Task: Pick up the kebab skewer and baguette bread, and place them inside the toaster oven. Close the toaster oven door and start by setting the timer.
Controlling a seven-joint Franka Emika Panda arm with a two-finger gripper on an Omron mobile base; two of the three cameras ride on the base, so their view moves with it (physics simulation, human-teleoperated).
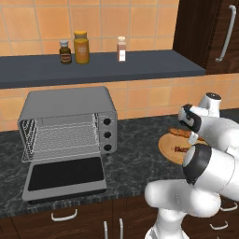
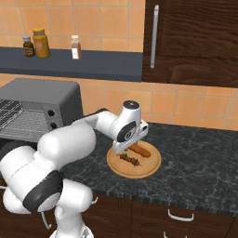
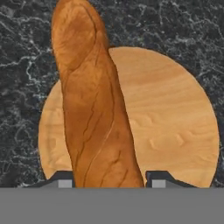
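The toaster oven [image 1: 67,122] stands at the left on the counter [image 1: 135,163], its toaster oven door [image 1: 64,176] dropped flat on the near side. Well to its right lies a wooden plate [image 2: 148,169] bearing the baguette bread [image 2: 142,150] on the far side and the kebab skewer [image 2: 130,160] just nearer. Three jars [image 1: 81,47] stand on the shelf [image 1: 93,67] above and behind the oven.

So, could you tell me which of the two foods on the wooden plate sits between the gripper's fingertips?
The baguette bread, the plain orange-brown loaf, runs between the fingertips; the kebab skewer, with dark chunks, lies beside it.
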